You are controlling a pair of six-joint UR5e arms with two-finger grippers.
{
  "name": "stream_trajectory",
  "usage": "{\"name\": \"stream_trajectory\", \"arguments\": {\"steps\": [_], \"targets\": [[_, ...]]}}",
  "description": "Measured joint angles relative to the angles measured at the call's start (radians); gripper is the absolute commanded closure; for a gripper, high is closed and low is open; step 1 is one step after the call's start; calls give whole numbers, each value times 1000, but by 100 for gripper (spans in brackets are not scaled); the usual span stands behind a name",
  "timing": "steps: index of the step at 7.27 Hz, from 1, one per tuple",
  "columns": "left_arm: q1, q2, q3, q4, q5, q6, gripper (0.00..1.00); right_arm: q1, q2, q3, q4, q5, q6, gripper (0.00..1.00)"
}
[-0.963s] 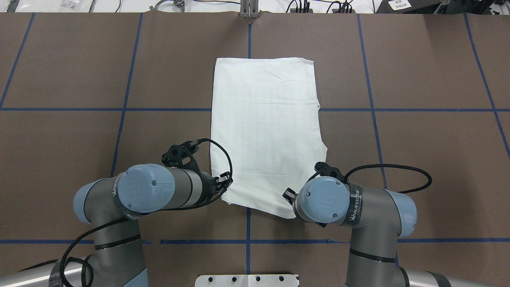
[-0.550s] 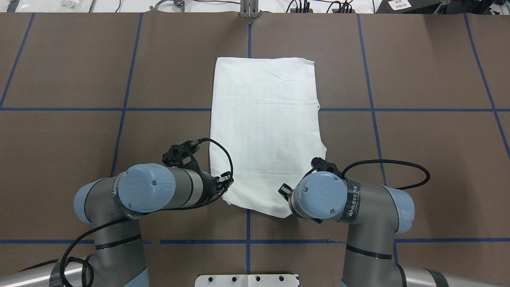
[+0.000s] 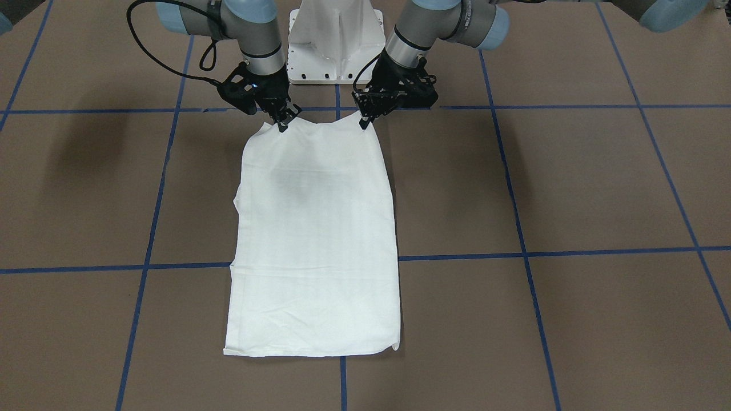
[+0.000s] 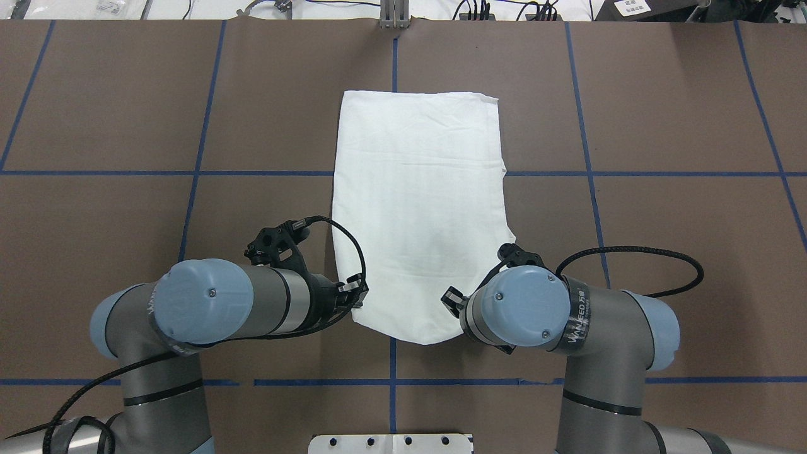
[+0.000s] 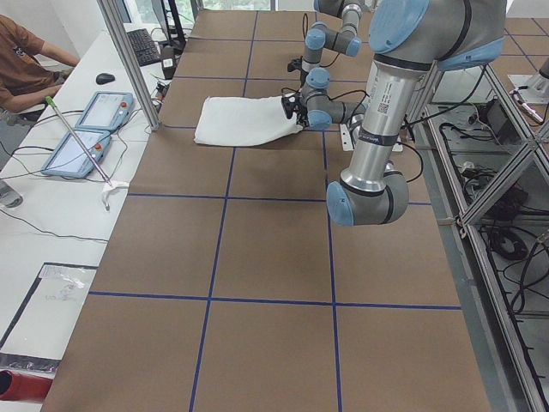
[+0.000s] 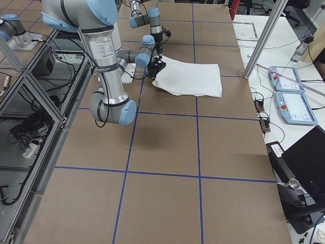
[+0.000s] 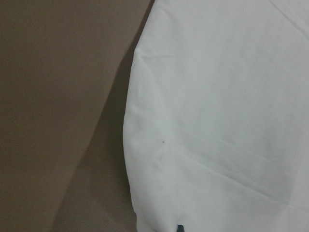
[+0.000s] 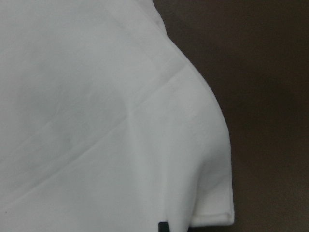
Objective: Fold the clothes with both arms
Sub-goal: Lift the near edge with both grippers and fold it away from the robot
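1. White shirt (image 4: 419,208), folded to a long rectangle of plain soft cloth with faint creases and 1 crosswise fold line. Spread mid-way across the matte brown surface (image 4: 662,252), running from between the 2 arms to the far side.
2. Surface ruled into large squares by thin blue tape lines (image 4: 189,173). White metal pedestal base (image 3: 334,43) at the near edge.
3. Far end of the shirt flat and square-cornered. Near end raised a little, sagging in a rounded curve between 2 held corners, with shadow on the brown beneath.
4. Left end effector (image 3: 364,121) clamped onto the shirt's near left corner, black fingers pinched together on the cloth.
5. Right end effector (image 3: 281,123) likewise squeezed tight on the near right corner.
6. Left arm (image 4: 208,302) and right arm (image 4: 567,315): silver-grey tubes, smooth light blue joint caps, a braided black cable looping off each wrist.
7. Both wrist views filled with smooth white fabric against dark brown. A stitched hem visible in the right one.
8. Against 1.0 s ago:
   - near right corner lifted slightly
   - near hem narrower and rounder where it was slanted
   - left arm's big blue cap shifted left
   - right cable loop pushed further right
   - far end of the shirt unmoved
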Motion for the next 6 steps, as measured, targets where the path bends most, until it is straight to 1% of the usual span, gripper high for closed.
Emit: {"name": "stream_trajectory", "arguments": {"steps": [1, 2, 3, 5, 6], "targets": [[15, 12, -50, 20, -11, -4, 100, -7, -11, 48, -2, 18, 0, 100], [48, 23, -101, 42, -15, -11, 100, -27, -27, 113, -3, 59, 1, 100], [101, 43, -171, 71, -16, -15, 100, -64, -43, 173, -3, 89, 2, 100], [197, 83, -334, 171, -17, -22, 100, -134, -68, 274, -3, 108, 13, 100], [217, 91, -383, 215, -19, -31, 100, -145, -73, 294, -4, 110, 18, 100]]}}
